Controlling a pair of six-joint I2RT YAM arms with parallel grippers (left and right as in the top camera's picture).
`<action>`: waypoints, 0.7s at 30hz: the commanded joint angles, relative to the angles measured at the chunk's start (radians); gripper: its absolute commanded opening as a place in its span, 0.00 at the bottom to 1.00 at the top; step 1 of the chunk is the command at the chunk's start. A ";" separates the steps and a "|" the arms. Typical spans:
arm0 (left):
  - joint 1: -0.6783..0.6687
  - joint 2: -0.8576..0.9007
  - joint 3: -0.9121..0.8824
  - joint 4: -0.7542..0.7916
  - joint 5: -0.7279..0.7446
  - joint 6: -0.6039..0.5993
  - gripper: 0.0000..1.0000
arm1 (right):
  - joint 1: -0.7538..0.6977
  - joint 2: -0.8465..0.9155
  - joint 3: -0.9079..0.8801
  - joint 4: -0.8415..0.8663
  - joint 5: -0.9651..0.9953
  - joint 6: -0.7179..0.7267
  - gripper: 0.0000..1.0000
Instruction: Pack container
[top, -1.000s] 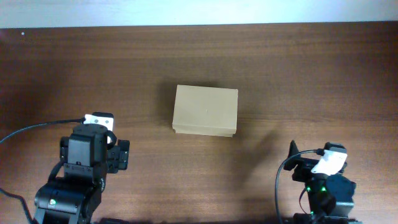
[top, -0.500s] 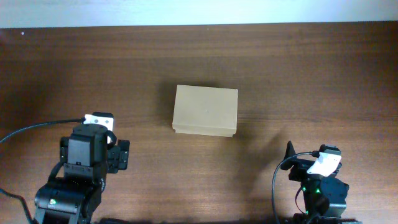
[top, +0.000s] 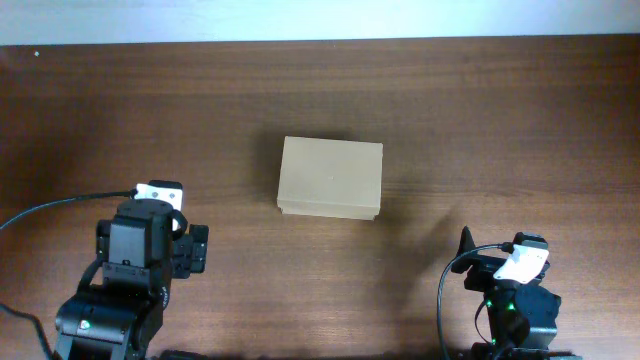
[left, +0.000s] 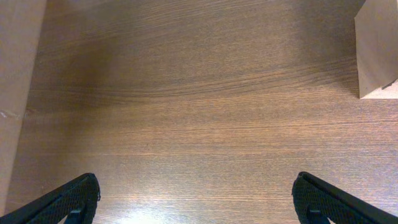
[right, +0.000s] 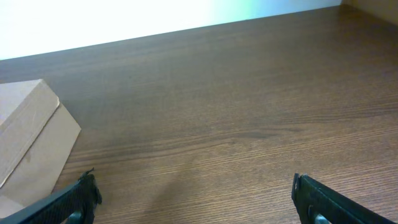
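Overhead, container: one closed cardboard box in the middle of the table, well apart from both arms.
Overhead, change: the right arm has moved only very slightly over the last second; the box and the left arm have not moved. Probably no approach is under way.
Overhead, count: one box, two arms, nothing to pack in sight.
Left wrist: left gripper released, fingers wide, empty; a box corner shows at upper right.
Right wrist: right gripper released, empty; the box is at the left edge.

The shut container lies on the table, left arm and right arm well apart from it.
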 joint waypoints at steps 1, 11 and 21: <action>0.005 -0.001 0.000 0.003 -0.010 -0.010 0.99 | -0.007 -0.011 -0.009 0.003 -0.004 -0.006 0.99; 0.047 -0.216 -0.176 0.489 -0.027 0.070 0.99 | -0.007 -0.011 -0.009 0.003 -0.004 -0.006 0.99; 0.109 -0.542 -0.644 1.304 -0.006 0.070 0.99 | -0.007 -0.011 -0.009 0.003 -0.004 -0.006 0.99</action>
